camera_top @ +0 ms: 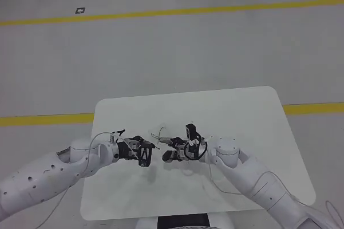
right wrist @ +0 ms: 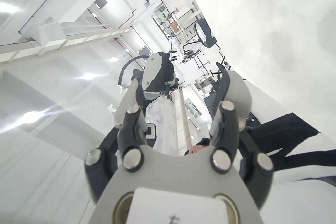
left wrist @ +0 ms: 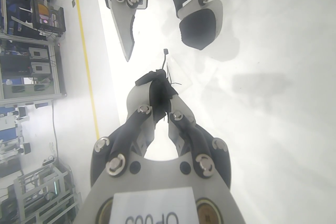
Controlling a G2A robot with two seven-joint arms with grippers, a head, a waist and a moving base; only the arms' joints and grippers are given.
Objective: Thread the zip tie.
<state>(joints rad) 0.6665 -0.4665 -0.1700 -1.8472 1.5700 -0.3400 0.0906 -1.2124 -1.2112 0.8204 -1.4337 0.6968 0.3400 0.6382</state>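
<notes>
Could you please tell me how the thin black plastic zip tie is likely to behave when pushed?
The thin black plastic zip tie probably springs rather than flops: its free end stands out unsupported beyond the shut left gripper. It looks very light, given how slender it is. Pushed endwise, it would likely bow sideways.

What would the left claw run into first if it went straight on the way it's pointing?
Probably the right claw, open and facing it. The zip tie in the left claw leads, aimed into that open gap; depth is unclear.
</notes>
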